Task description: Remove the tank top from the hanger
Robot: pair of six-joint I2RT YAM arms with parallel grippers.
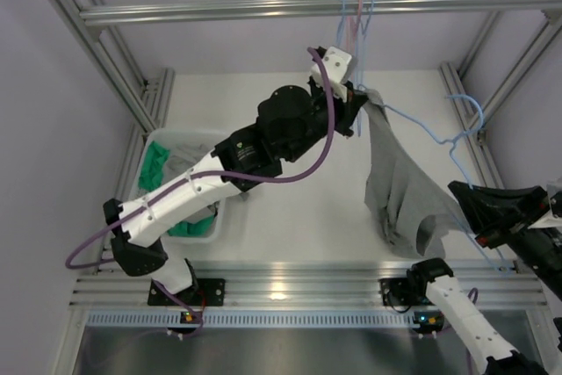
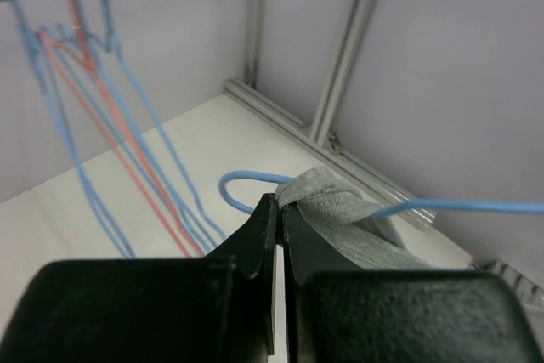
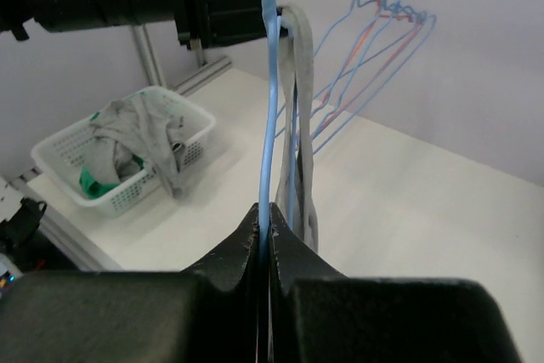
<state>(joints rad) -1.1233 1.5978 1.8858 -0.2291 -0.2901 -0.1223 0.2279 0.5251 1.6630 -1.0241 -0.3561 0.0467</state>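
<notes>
1. In the top view we are seeing the tank top (image 1: 399, 186) hanging between the two arms, over the tabletop (image 1: 290, 208).
2. The left wrist view is showing us the left claw (image 2: 276, 210) clenched on its grey strap.
3. The right wrist view is showing us the right claw (image 3: 264, 227) clamped on the blue hanger (image 3: 269, 82) wire.
</notes>
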